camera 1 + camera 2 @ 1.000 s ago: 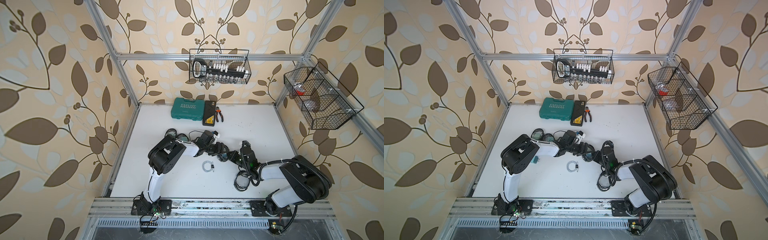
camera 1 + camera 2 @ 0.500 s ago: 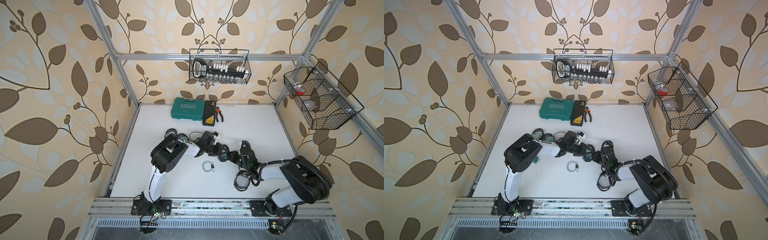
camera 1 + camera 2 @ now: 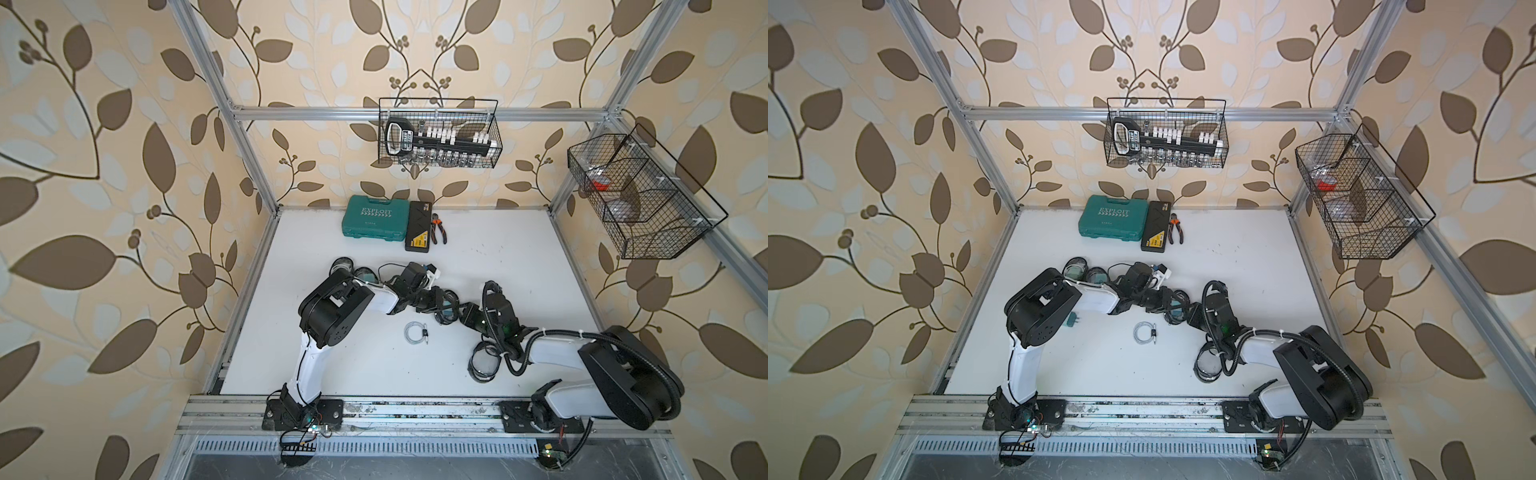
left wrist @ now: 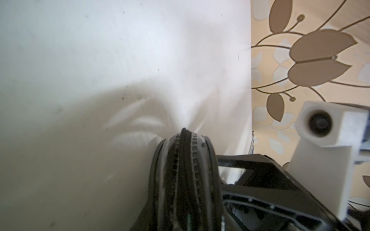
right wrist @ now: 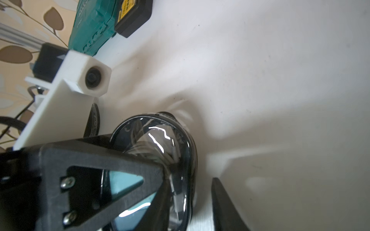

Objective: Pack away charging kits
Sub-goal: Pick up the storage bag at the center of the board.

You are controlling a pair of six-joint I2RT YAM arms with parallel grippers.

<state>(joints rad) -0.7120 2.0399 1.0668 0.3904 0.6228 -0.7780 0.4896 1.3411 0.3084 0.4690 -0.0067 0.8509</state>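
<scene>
Pouch [image 5: 158, 152] inside spread right hand [image 5: 188, 174]; left hand [image 3: 435, 300] grip out of sight, state unclear

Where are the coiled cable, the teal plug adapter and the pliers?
coiled cable [image 3: 406, 333], a top view, loop's left side
teal plug adapter [image 3: 1074, 319], a top view, teal body
pliers [image 3: 436, 223], a top view, pivot

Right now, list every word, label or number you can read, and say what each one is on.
"EXPLOIT": on the lid of the teal tool case, in both top views.
Small print under that word: too small to read.
Yellow label on the black flat case: print too small in the top views, blurred in the right wrist view.
Label on the black tool rack in the wire basket: unreadable.
</scene>
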